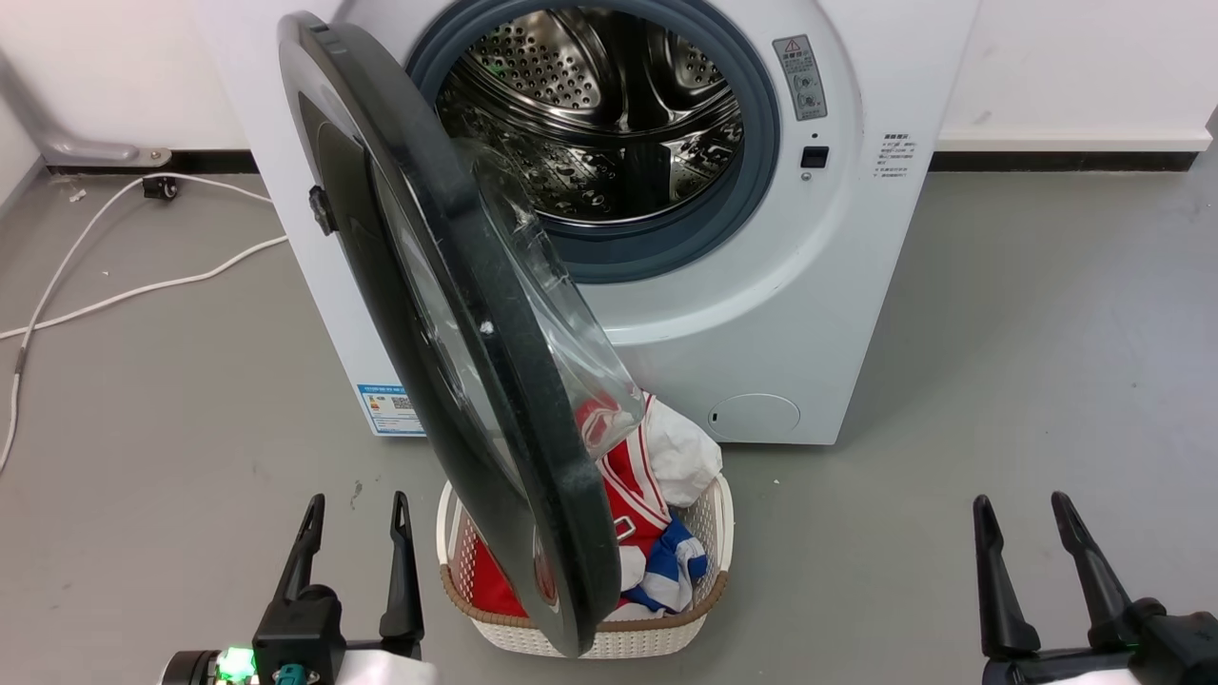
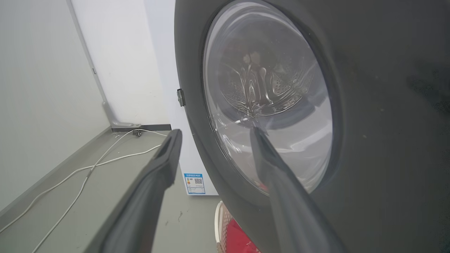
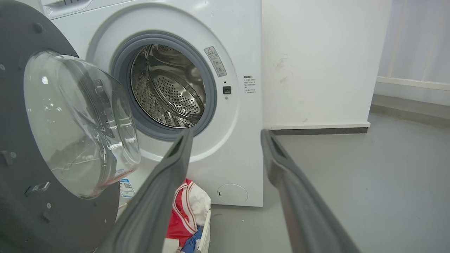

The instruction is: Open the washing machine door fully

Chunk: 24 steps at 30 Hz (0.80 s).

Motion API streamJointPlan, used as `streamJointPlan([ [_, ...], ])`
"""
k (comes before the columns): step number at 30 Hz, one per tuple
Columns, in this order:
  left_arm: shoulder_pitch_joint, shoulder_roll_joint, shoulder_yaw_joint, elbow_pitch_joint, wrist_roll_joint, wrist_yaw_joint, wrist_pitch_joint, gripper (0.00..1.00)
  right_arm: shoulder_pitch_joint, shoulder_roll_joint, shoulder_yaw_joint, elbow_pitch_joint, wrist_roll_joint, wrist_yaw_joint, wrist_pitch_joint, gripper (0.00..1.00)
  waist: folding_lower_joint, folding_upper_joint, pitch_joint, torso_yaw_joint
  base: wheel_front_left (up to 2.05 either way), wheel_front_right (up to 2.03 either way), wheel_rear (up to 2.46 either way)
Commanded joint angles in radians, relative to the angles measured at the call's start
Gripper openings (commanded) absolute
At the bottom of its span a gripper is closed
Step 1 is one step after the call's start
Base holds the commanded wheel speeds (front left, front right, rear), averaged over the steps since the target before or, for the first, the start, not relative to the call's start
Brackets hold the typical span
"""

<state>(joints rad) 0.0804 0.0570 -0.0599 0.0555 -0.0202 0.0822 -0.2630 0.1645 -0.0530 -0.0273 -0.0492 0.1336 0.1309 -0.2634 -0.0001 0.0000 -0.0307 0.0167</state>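
Though only half open, door (image 1: 514,419) stands edge-on, hinged at left of washer (image 1: 809,314), over basket (image 1: 709,533). Likely stiff, weighty; glossy rim slippery, glass bowl fragile: push rim near free edge. Left gripper (image 1: 357,499) near outer face, right gripper (image 1: 1020,499) well apart; both spread open, empty.

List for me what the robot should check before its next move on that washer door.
1. The washing machine door is fully open: not ok, it stands roughly halfway out.
2. The left pincer is open and empty: ok.
3. The right pincer is open and empty: ok.
4. The laundry basket is clear of the door's swing: cannot tell; it sits just beneath the door's lower edge.
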Motion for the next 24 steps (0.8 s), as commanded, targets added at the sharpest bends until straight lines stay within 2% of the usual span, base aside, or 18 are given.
streamJointPlan([
  [1,0.015,0.001,0.001,-0.004,0.007,0.002,-0.003,1.00,0.010,0.004,-0.003,0.003,0.010,0.000,-0.002,1.00,0.0001,0.0000,0.000,0.000,0.00,0.00,0.00],
  [16,0.018,-0.002,0.002,0.004,-0.003,0.004,-0.003,1.00,0.007,0.005,-0.003,0.026,0.027,0.000,-0.002,1.00,0.0001,0.0000,0.002,0.006,0.00,0.00,0.00],
  [17,0.017,-0.002,0.004,0.005,-0.007,0.005,-0.003,0.55,0.006,0.005,-0.003,0.027,0.028,0.000,-0.002,1.00,0.0001,0.0000,0.002,0.007,0.00,0.00,0.00],
  [18,0.016,-0.002,0.007,0.004,-0.008,0.010,-0.003,0.00,0.006,0.005,-0.003,0.028,0.029,0.000,-0.002,1.00,0.0001,0.0000,0.002,0.008,0.00,0.00,0.00],
  [24,0.008,-0.002,0.015,0.007,-0.004,0.013,-0.003,0.00,0.000,0.005,-0.001,0.032,0.029,0.000,-0.002,1.00,0.0001,0.0000,0.002,0.009,0.00,0.00,0.00],
])
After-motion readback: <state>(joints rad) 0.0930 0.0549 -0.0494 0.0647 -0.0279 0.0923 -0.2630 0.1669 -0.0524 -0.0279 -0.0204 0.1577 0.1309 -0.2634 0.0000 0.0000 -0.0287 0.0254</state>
